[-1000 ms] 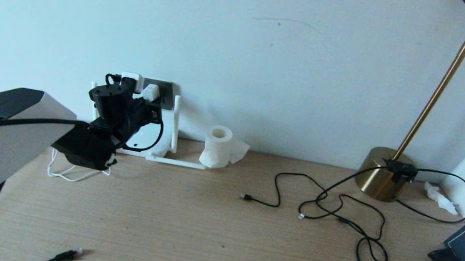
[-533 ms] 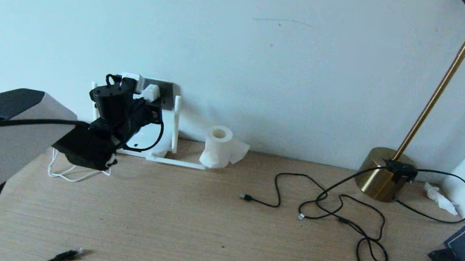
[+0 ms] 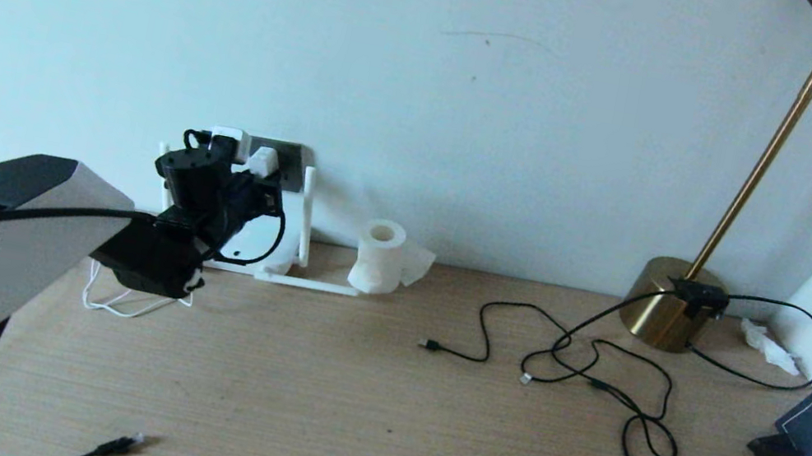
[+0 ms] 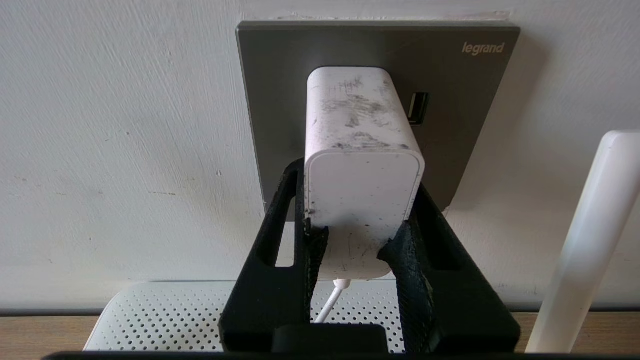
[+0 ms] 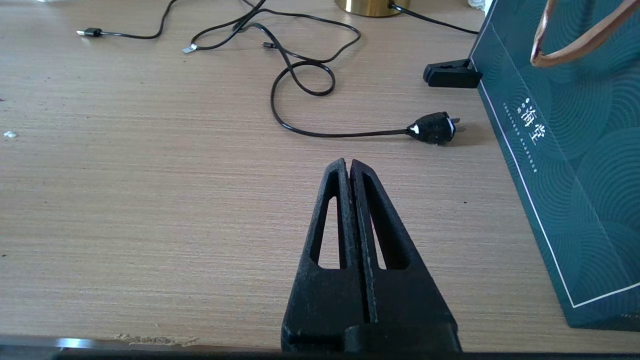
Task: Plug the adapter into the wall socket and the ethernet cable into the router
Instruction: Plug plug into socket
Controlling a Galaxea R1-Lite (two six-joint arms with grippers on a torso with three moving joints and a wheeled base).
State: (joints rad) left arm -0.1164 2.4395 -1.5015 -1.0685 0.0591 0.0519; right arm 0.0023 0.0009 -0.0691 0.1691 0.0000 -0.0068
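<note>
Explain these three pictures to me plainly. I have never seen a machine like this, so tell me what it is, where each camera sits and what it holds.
This is a two-armed robot at a desk. One picture looks down from its head; the other two come from cameras on its wrists. The left gripper is clamped on the white adapter, pressed against the grey wall socket above the white router. The right gripper rests closed and empty over the desk. The ethernet cable lies at the near edge; thinner black cables, a toilet-paper roll and a brass lamp lie farther back.
</note>
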